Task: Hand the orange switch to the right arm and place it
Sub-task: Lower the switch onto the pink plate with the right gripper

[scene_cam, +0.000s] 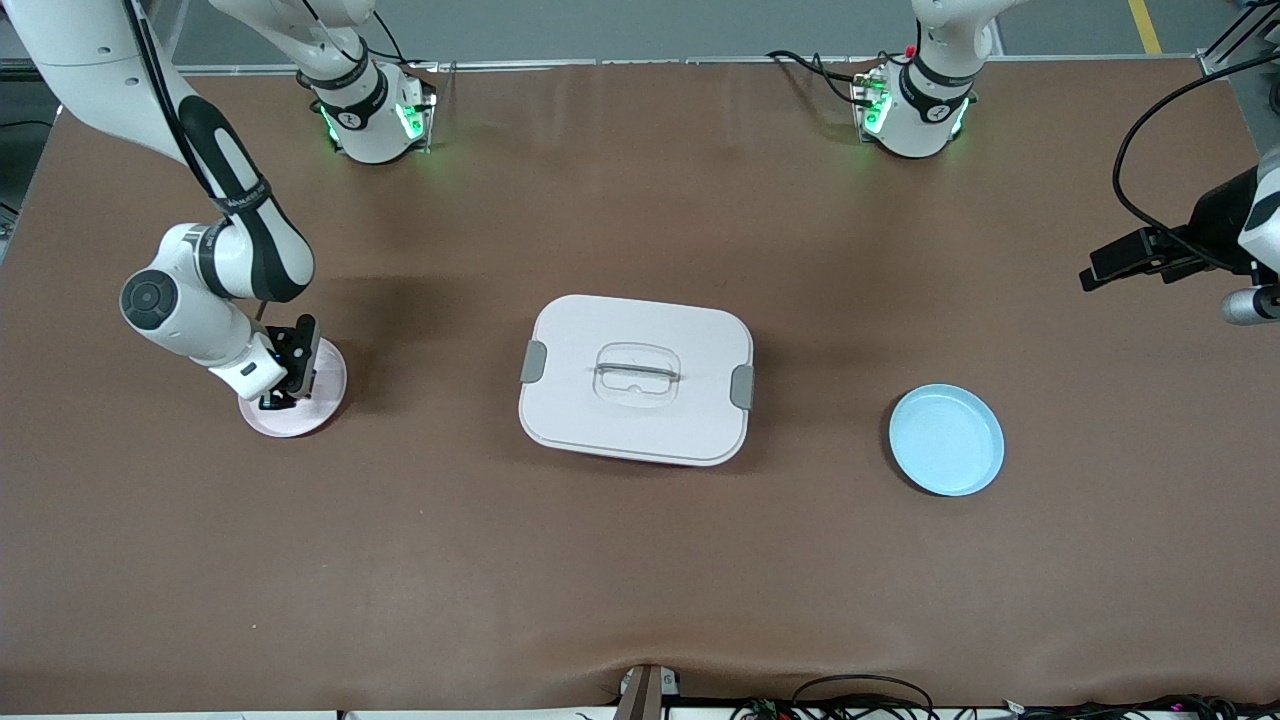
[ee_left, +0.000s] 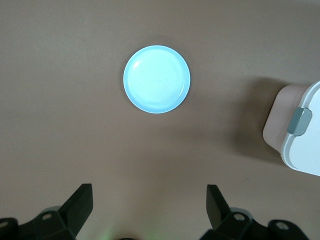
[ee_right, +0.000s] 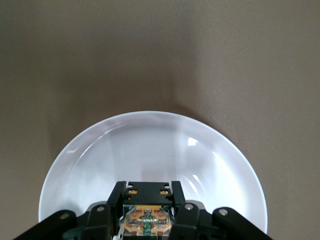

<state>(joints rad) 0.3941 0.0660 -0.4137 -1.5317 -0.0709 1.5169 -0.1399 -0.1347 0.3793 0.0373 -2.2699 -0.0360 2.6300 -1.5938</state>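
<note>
Nearly done: handover looks complete, placing remains.
I see the counter (scene_cam: 640,580) with white box (scene_cam: 636,378), blue plate (scene_cam: 946,440); my right end effector (ee_right: 148,210), clamped on the orange switch (ee_right: 147,220), is low over the pink plate (scene_cam: 325,400); left end effector (ee_left: 150,207) waits spread.

Brown table (scene_cam: 640,560); pale pink plate (scene_cam: 325,400); light blue plate (scene_cam: 946,440); white box (scene_cam: 636,380) with grey clips; black-and-orange switch (ee_right: 146,216).

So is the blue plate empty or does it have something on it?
Empty: the blue plate shows only bare surface in the left wrist and front views.
</note>
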